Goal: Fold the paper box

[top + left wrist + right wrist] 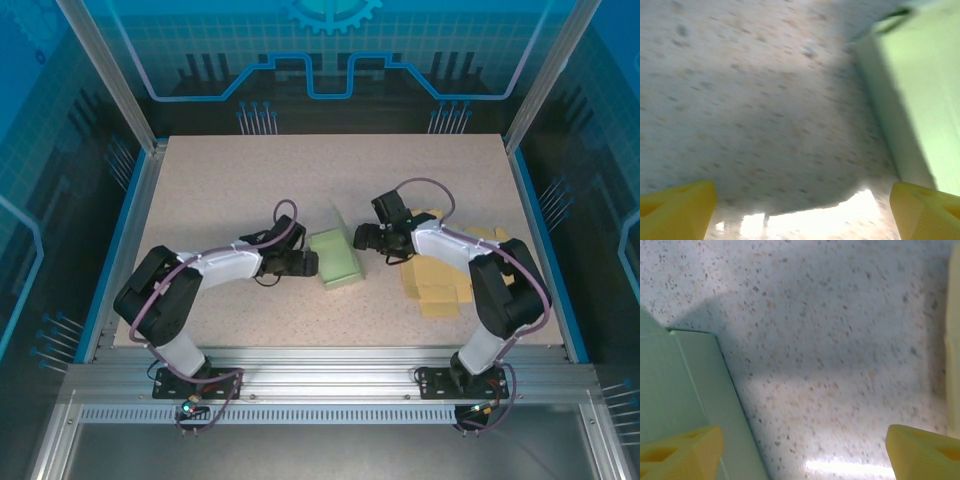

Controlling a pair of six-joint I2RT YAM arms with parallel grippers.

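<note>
Both spread wide: left pincer [312,263], right pincer [358,238], flanking green paper box [337,258].

Pale green paper box [337,258] lay near the centre of the speckled table [250,180]. It was folded into a low open tray, inside facing up, turned slightly off square. A thin flap appeared to stand along its right side.

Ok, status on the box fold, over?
Left gripper open, right gripper open, nothing held. Box on table between them. Yellow sheets under right arm, clear of box.
</note>
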